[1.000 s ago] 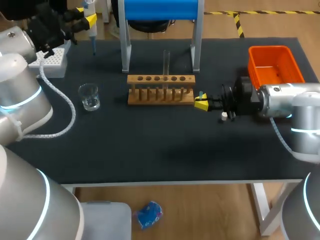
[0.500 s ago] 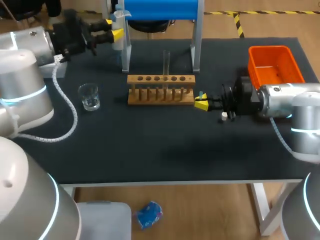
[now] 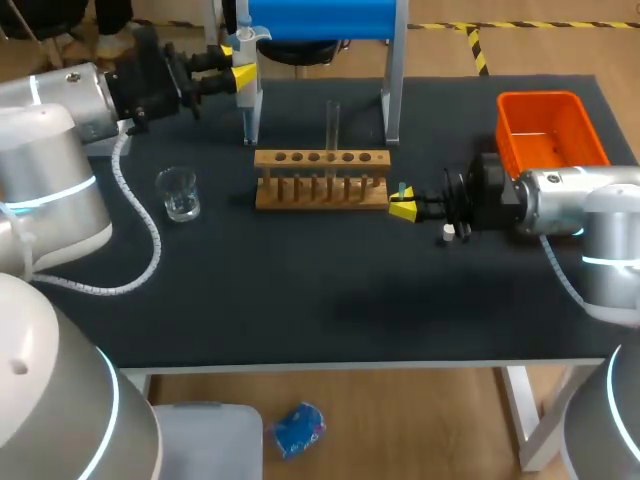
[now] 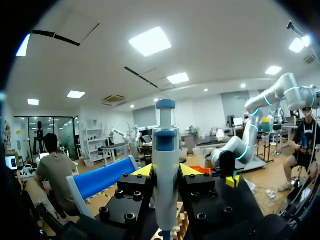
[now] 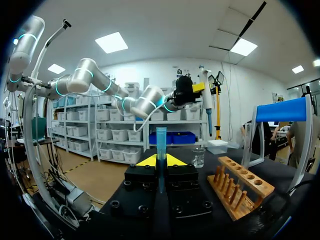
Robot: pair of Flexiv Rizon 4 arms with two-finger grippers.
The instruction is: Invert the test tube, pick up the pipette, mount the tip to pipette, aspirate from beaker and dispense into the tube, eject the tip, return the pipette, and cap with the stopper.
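While the left gripper [image 3: 236, 62] hangs by the left post of the blue stand [image 3: 320, 18], its fingers are clamped on the upright pipette [image 3: 247, 72]. The right gripper [image 3: 403, 203] sits just off the right end of the wooden rack [image 3: 320, 185], fingers pinched on a small blue pipette tip [image 5: 161, 142]. The test tube [image 3: 333, 125] stands upright in the rack, with the beaker [image 3: 179, 193] well off to its left.

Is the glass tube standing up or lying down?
Standing up: the test tube rises straight above the wooden rack.

Wooden rack [image 3: 321, 178], clear glass beaker [image 3: 180, 195], seemingly matt table [image 3: 300, 295].
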